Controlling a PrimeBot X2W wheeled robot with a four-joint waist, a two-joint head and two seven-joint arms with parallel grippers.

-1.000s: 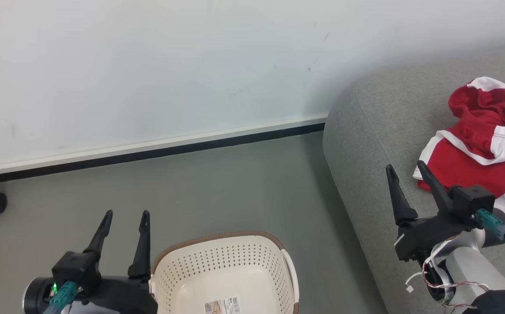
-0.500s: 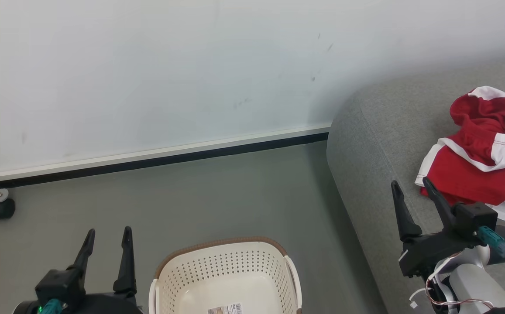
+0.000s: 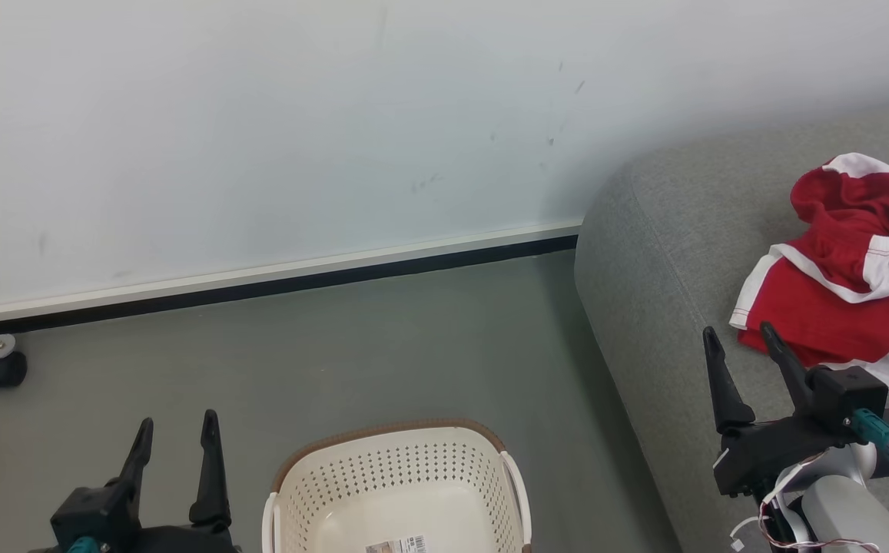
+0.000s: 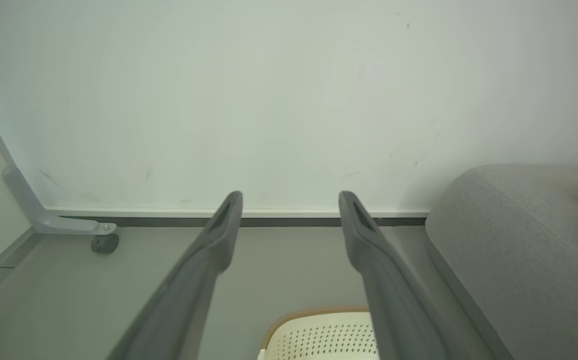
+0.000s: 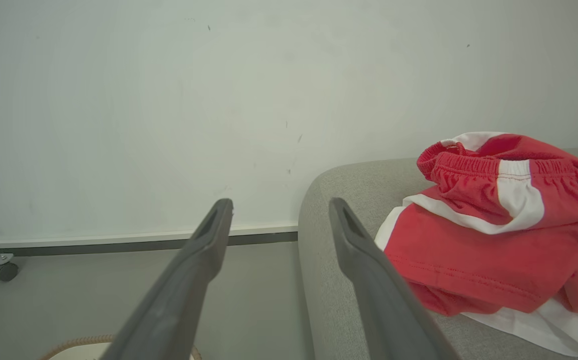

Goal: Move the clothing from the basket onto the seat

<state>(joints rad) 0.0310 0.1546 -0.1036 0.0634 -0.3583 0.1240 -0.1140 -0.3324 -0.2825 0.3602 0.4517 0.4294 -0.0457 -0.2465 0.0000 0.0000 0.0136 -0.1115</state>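
Note:
The red clothing (image 3: 847,276) with white trim lies in a heap on the grey seat (image 3: 667,238) at the right; the right wrist view has the clothing (image 5: 488,235) just right of my fingers. The cream basket (image 3: 390,484) with a brown rim stands on the floor at bottom centre, holding only a paper label. My right gripper (image 3: 740,338) is open over the seat's edge, left of the clothing and apart from it. My left gripper (image 3: 175,422) is open above the floor, left of the basket, holding nothing. The left wrist view has the basket (image 4: 318,335) low between my fingers.
A pale wall (image 3: 260,130) with a white and black baseboard runs behind the grey floor (image 3: 383,346). A dark caster wheel (image 3: 4,370) on a metal foot sits at the far left by the wall.
The head camera tilted, so the scene slid slightly down. Both grippers drew back toward the bottom edge, the left one most; both stayed open.

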